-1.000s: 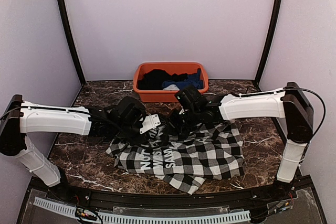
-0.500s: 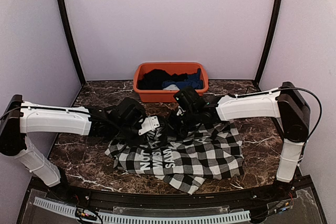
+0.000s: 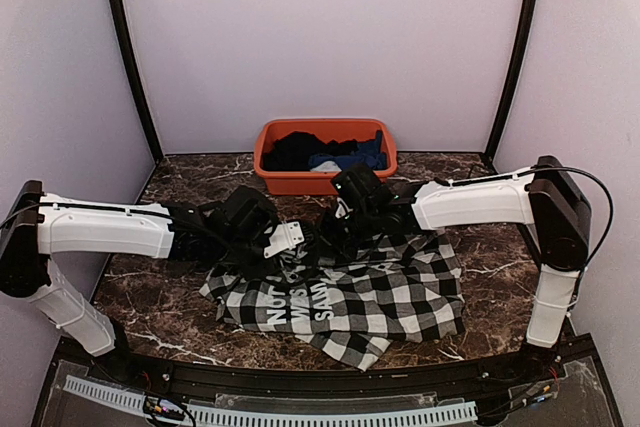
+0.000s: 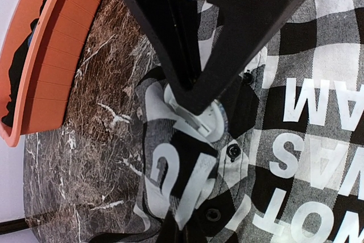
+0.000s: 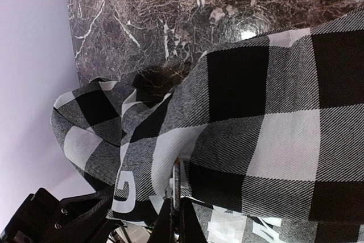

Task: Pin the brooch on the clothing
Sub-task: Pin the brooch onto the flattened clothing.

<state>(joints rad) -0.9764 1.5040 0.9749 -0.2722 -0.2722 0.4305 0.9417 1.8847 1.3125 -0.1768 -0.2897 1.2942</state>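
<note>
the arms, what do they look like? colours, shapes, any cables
Both the left arm and the right arm have smooth white tubular shells on their long links, with bulky black joints and black wrists. A thin black cable loops beside the right arm's elbow. The left gripper has matte black, wedge-shaped fingers.

Your hands crowd each other at the far edge of the shirt (image 3: 380,297). The left hand (image 4: 196,106), closed on the white brooch (image 4: 209,122), sits just beside the right hand (image 5: 175,203), which pinches up a fold of cloth, so nothing passes between them. Behind both, the orange bin (image 3: 268,159) blocks the far middle of the surface (image 3: 150,292). Bare marble lies open left and right of the shirt, though each forearm stretches above its own side. Dark posts (image 3: 128,57) and the walls close you in.
</note>
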